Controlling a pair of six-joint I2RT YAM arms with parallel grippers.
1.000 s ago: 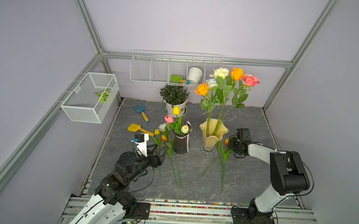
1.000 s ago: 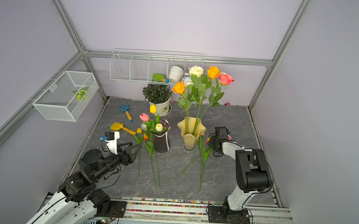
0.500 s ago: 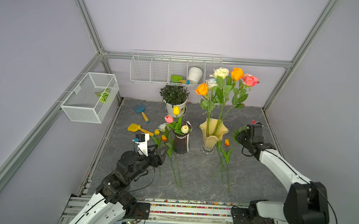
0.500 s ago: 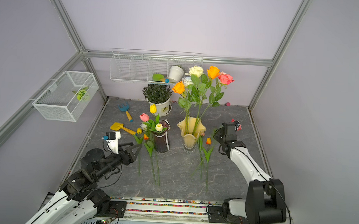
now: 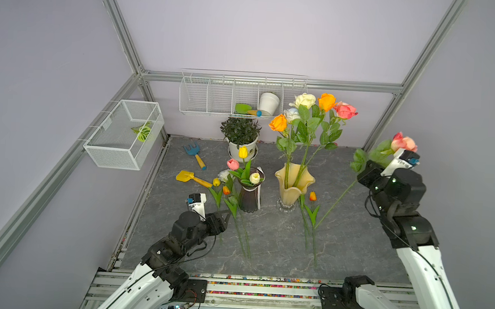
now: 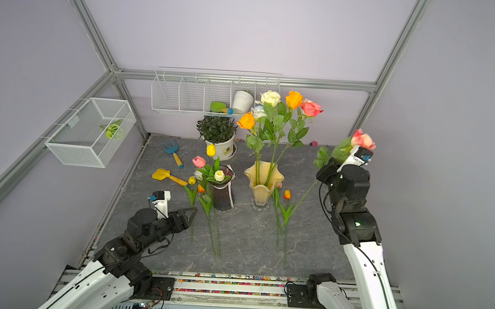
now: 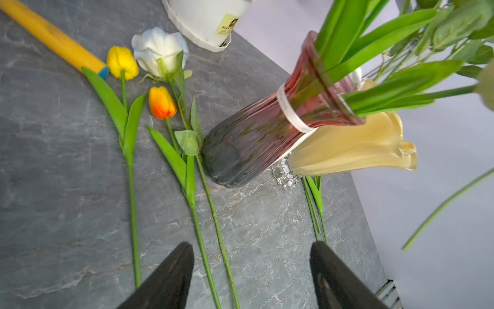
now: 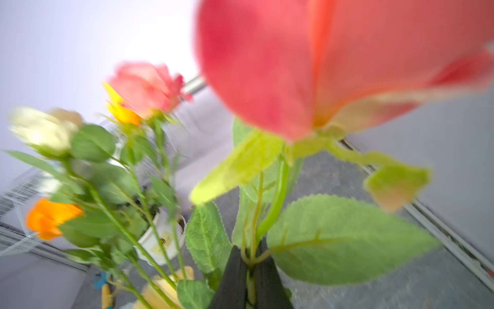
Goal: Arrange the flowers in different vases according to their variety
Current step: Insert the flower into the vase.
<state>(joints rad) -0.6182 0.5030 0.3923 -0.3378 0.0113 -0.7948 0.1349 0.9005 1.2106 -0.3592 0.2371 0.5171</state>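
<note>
The white-and-black left arm (image 5: 154,277) sits low, black left gripper (image 7: 251,244) spread wide; the right arm (image 5: 423,272) stands raised, right gripper (image 8: 250,251) pinched tight.

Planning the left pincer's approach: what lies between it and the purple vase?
Two stems lying on the table: the orange tulip and white rose, running from the left pincer toward the purple vase. Shows best in the left wrist view.

Two vases stand side by side in the middle of the bench (image 5: 266,252). The left vase (image 5: 249,197) holds tulips (image 5: 254,178); the right vase (image 5: 293,186) holds roses (image 5: 303,101). Loose flowers (image 5: 230,207) lie left of and before the left vase; loose stems (image 5: 313,213) lie right of and before the right vase. A potted plant (image 5: 240,131) stands behind the left vase, with a rake (image 5: 194,153) and a spade (image 5: 188,177) further left. Above the bench's right side, a rose (image 5: 403,143) hangs between the fingers (image 8: 232,278) of the right gripper (image 8: 250,270).
</note>
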